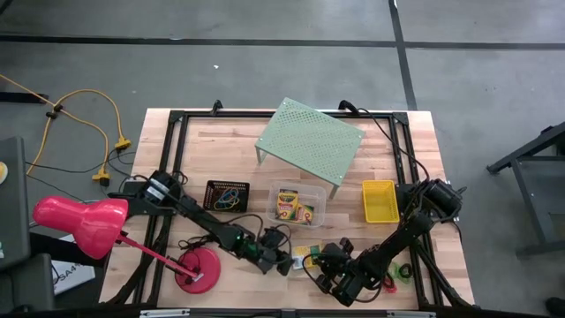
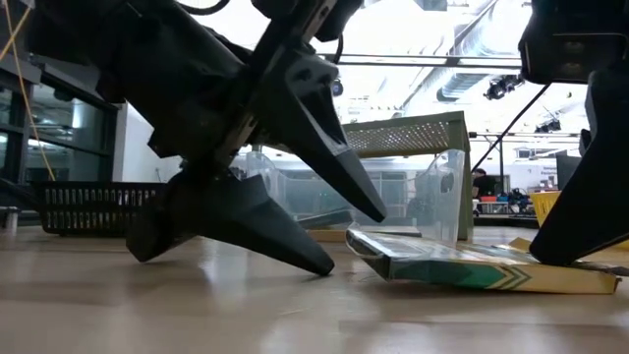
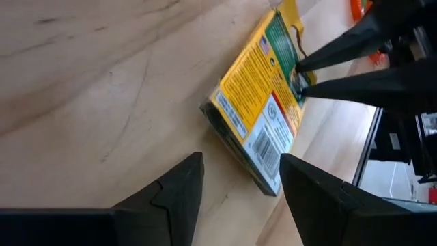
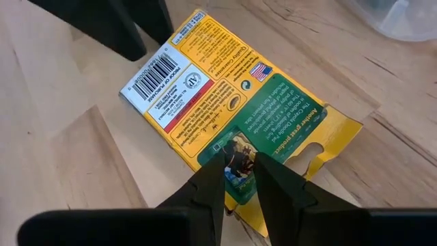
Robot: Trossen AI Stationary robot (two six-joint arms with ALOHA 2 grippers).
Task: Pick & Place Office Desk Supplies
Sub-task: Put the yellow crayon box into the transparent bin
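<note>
A green-and-yellow card box [image 1: 303,253] lies flat on the table near its near edge, printed back up, between my two grippers. My left gripper [image 3: 242,158] is open, and its fingers stand just short of the box's barcode end [image 3: 270,147]. In the low view its lower finger [image 2: 295,246] slants down to the tabletop beside the box [image 2: 472,270]. My right gripper [image 4: 237,164] is shut and comes down on the green part of the box near its flap end. My right gripper rests its shut fingertips [image 4: 213,176] on the box's green back face [image 4: 287,130], close to the torn flap end. It slants down from above and from the table's right. The box stays flat on the table. A small dark mark shows between the tips; what it is I cannot tell.
Behind the box stands a clear tub [image 1: 311,215] holding more card boxes. A black mesh tray [image 1: 227,194] with rubber bands is left of it, a yellow basket [image 1: 380,200] right. The pale green shelf [image 1: 309,141] is farther back, the pink lamp [image 1: 79,221] at left. A green ring [image 1: 404,272] lies right.
</note>
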